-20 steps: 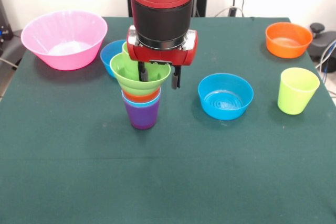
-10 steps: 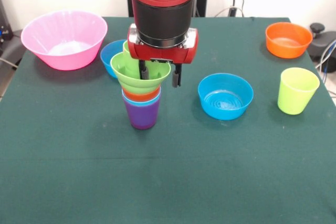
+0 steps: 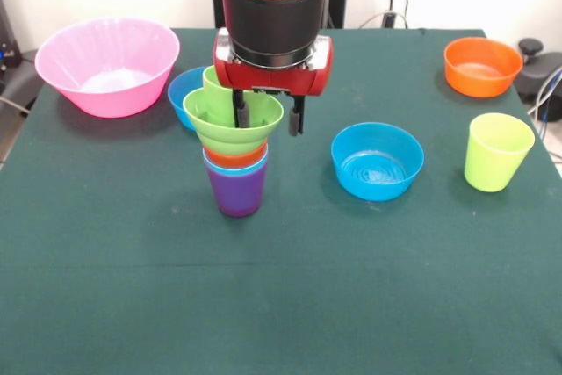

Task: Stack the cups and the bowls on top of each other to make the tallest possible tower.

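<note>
Gripper point(image 3: 268, 120) straddles green cup's point(image 3: 233, 120) right rim atop tower point(image 3: 235, 173). Cup looks light, slick, rigid plastic; rim seems best hold.

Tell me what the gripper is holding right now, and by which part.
The gripper straddles the rim of the stepped green cup atop the tower, one finger inside, one outside. It does not actually clamp the rim.
</note>
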You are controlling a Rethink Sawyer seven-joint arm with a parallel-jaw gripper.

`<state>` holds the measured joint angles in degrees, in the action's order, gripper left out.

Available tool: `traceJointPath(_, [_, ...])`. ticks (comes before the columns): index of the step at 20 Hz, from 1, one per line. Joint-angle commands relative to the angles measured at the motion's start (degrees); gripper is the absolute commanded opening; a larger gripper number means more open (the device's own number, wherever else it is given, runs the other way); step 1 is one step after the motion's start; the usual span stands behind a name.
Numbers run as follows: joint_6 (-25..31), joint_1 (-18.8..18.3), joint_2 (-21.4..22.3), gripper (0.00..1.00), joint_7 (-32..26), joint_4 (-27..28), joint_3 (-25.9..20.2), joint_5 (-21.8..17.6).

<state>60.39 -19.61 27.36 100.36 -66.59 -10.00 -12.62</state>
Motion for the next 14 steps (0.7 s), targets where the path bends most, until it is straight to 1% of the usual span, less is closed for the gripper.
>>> traceJointPath(1, [6.5, 0.8, -1.1, 1.0, -5.6, -1.5, -2.5, -2.4])
traceJointPath(8, [10.3, 1.0, -1.9, 1.0, -6.2, 1.4, -3.0, -2.5])
traceJointPath(9, [12.3, 1.4, -2.8, 1.0, -6.4, 4.3, -3.3, -2.6])
traceJointPath(10, [12.8, 1.4, -2.9, 1.0, -6.5, 4.9, -3.4, -2.6])
traceJointPath(11, [11.6, 1.3, -1.8, 1.0, -6.5, 3.2, -3.4, -2.3])
traceJointPath(14, [12.6, 1.5, -1.8, 1.0, -6.6, 4.4, -3.9, -2.1])
